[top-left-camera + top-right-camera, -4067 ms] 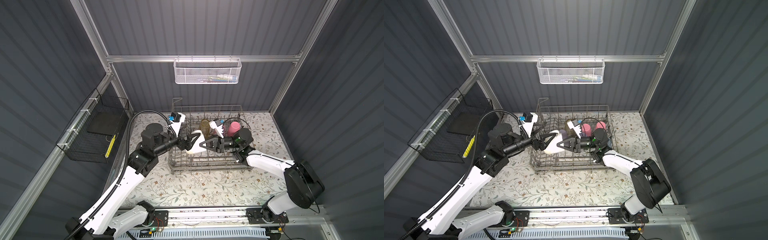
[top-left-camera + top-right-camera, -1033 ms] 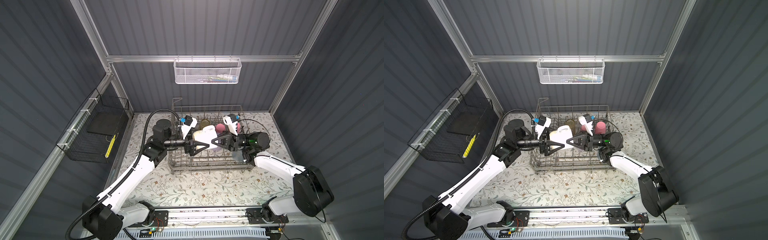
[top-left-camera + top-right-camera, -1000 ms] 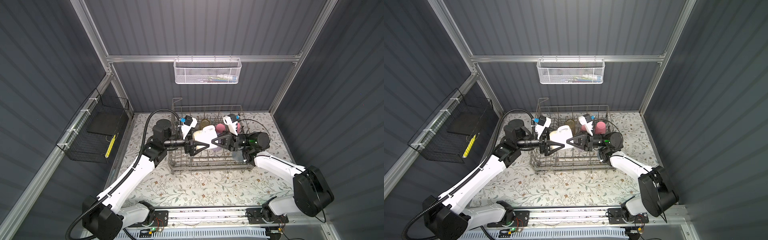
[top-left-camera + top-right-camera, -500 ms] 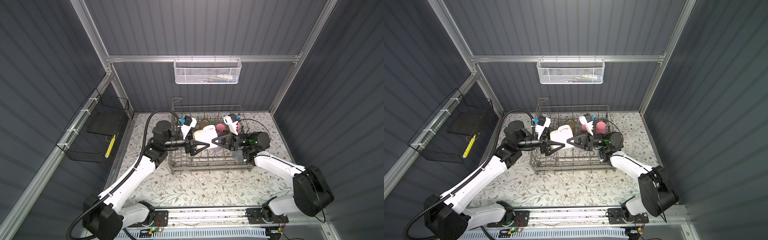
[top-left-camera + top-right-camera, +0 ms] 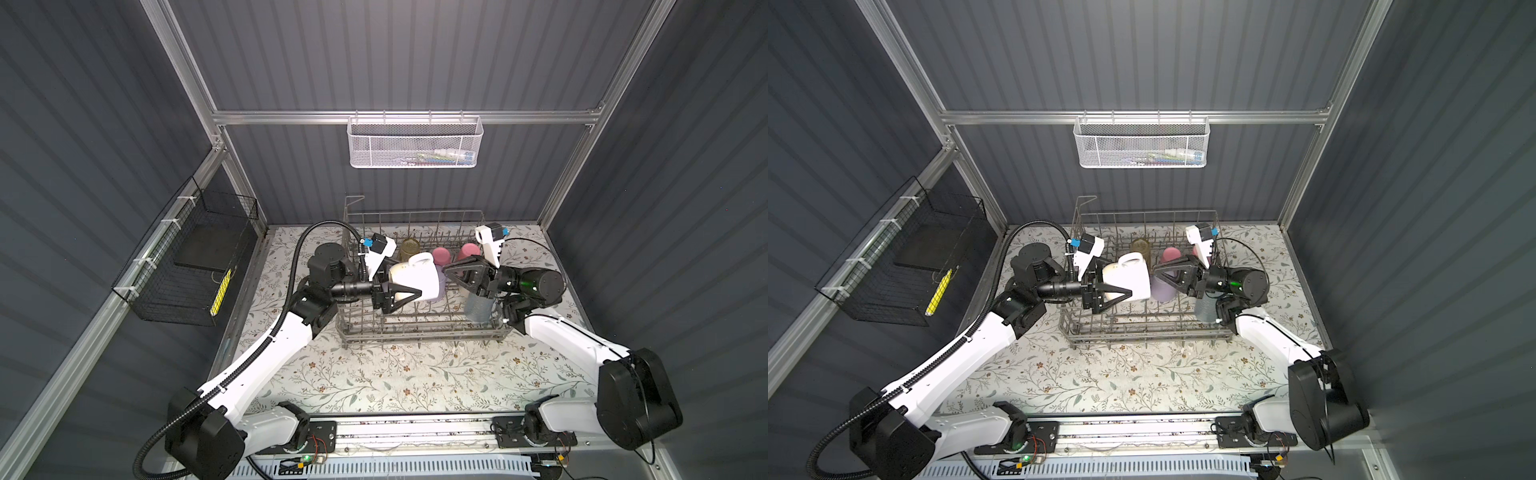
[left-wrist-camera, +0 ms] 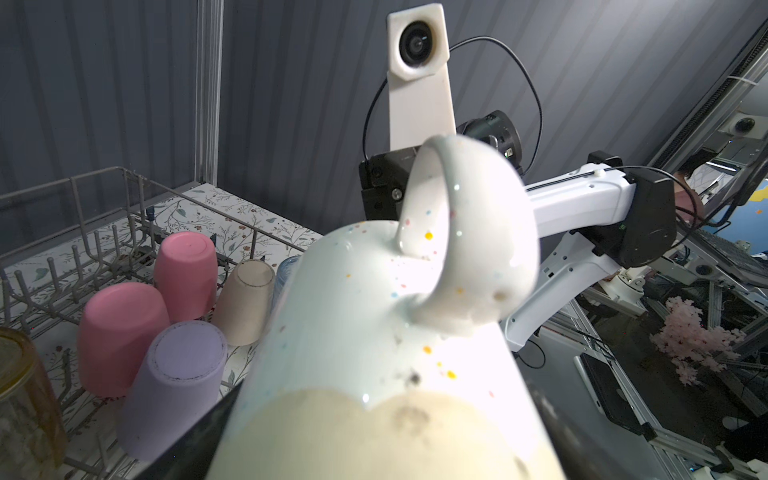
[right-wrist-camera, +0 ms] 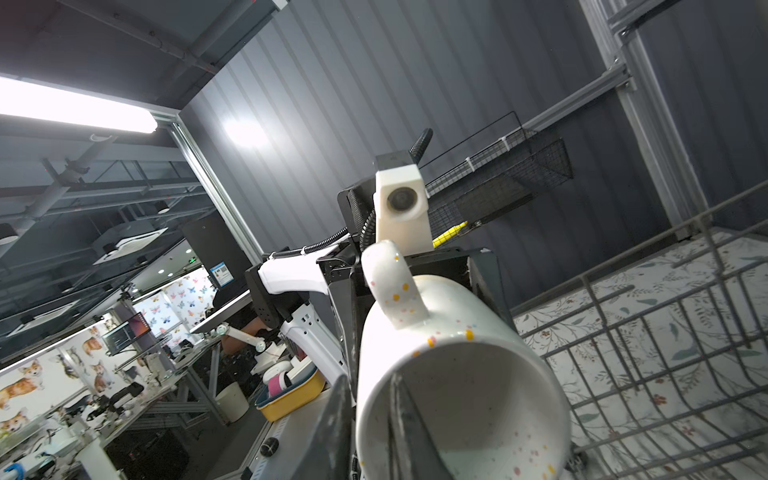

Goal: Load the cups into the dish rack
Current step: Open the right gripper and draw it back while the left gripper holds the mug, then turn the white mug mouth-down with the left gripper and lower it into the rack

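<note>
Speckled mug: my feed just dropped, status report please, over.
Left gripper jaws clamped around speckled mug base. Right gripper jaws just right of its rim, off the mug. Mug sideways over dish rack, not seated. Lilac cup near its mouth.

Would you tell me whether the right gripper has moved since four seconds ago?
Yes: the right gripper has shifted rightward along the rack.
</note>
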`<act>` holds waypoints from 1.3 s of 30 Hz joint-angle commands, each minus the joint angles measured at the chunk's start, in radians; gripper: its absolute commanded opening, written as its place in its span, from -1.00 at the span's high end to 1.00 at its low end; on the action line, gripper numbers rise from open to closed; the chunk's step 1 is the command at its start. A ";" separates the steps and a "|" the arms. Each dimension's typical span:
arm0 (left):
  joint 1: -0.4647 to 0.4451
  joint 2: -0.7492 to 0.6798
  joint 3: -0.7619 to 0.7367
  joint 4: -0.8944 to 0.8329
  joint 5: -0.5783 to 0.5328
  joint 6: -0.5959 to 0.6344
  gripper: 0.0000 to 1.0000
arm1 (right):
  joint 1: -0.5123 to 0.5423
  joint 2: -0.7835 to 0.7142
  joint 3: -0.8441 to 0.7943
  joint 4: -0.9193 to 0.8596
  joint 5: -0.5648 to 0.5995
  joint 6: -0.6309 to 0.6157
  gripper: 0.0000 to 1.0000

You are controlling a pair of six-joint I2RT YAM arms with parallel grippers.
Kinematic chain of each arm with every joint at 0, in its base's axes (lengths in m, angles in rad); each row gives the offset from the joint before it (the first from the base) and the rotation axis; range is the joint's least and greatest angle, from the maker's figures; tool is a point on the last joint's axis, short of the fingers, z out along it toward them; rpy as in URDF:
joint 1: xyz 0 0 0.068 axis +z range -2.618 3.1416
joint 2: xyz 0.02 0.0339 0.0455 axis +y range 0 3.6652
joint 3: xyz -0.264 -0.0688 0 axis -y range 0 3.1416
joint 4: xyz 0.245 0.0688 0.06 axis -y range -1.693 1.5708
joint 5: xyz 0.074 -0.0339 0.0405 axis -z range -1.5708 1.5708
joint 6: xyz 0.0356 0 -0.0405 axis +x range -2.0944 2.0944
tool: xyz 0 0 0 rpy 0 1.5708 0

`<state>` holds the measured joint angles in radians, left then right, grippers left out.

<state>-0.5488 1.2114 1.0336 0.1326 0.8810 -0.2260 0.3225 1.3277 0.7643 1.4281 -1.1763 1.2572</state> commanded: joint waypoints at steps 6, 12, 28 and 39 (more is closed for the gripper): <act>0.001 0.006 0.075 -0.078 -0.043 0.045 1.00 | -0.089 -0.052 -0.057 0.050 0.015 0.017 0.56; 0.001 0.021 0.174 -0.354 -0.208 0.160 1.00 | -0.193 -0.091 -0.114 -0.013 0.037 -0.008 0.53; -0.017 0.219 0.494 -0.901 -0.489 0.399 1.00 | -0.229 -0.309 -0.131 -0.721 0.170 -0.483 0.52; -0.127 0.419 0.649 -1.107 -0.692 0.488 1.00 | -0.232 -0.367 -0.147 -0.884 0.227 -0.590 0.51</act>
<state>-0.6518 1.6077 1.6199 -0.9218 0.2352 0.2127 0.0971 0.9737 0.6228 0.5869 -0.9680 0.7128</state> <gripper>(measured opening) 0.925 0.243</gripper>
